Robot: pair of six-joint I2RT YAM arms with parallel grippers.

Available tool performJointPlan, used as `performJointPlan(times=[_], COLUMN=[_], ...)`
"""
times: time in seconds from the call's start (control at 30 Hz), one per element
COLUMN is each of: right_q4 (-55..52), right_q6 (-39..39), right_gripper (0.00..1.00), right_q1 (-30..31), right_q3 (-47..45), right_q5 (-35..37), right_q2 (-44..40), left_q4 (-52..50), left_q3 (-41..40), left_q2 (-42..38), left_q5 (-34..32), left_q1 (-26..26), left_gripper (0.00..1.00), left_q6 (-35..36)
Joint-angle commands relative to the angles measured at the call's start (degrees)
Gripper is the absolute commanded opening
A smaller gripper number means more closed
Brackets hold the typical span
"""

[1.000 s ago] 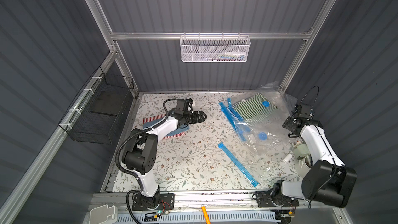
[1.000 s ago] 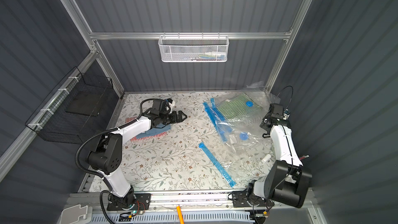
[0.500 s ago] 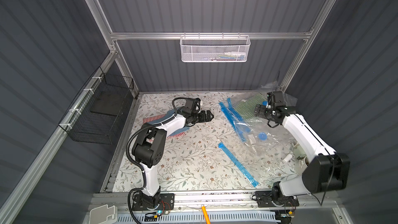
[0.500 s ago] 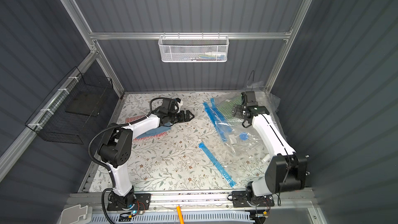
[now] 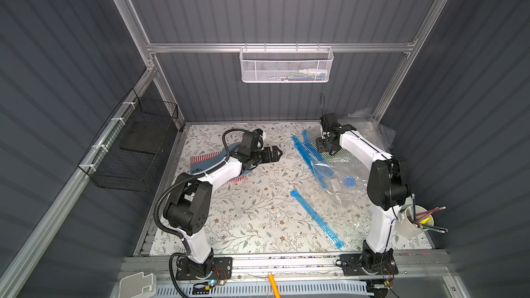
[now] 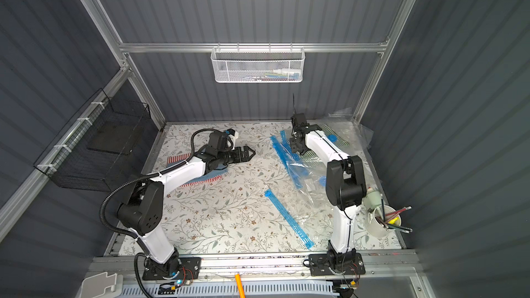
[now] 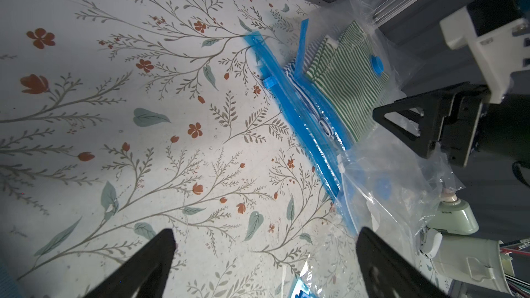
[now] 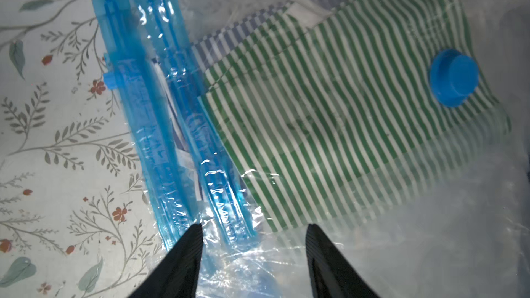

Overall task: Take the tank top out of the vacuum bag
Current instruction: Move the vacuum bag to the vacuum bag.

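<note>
The striped tank top lies in the vacuum bag, far right on the table. Your right gripper, half open and empty, sits over its blue zip strip; pinch one lip only. Walls crowd there; pull toward the bare middle and your wide-open, empty left gripper.

Both top views hang high above the near edge, looking down over the whole tabletop and my two arms. My left wrist camera sits low behind my left end effector, facing right across the tabletop to the vacuum bag. My right wrist camera peers closely down past my right end effector onto that same bag.
</note>
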Motion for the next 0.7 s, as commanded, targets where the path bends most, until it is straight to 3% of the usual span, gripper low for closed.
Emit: performJointPlan(times=[0.0, 0.2, 0.3, 0.57, 0.67], right_q4=[-1.7, -0.5, -0.1, 0.4, 0.2], right_q6=[-3.5, -3.8, -4.3, -3.9, -3.6], right_gripper=[0.59, 0.52, 0.54, 0.57, 0.57], right_q1=[1.6, 2.3, 2.7, 3.0, 3.0], right_q3=[1.1, 1.8, 2.5, 2.0, 2.6], right_q5=[1.1, 3.8, 6.3, 4.7, 7.7], right_q2=[1.6, 4.6, 6.1, 8.9, 10.2], left_q4=[0.7, 1.9, 2.4, 2.9, 2.9], left_q3=[-1.6, -3.3, -4.0, -4.8, -4.5], left_q2=[-1.1, -0.6, -0.3, 0.2, 1.0], left_q5=[-0.6, -0.1, 0.3, 0.7, 1.4], left_q1=[-0.2, -0.2, -0.2, -0.2, -0.2], left_gripper=[1.0, 1.0, 1.0, 1.0, 1.0], left_q6=[-0.2, -1.3, -1.8, -2.2, -2.4])
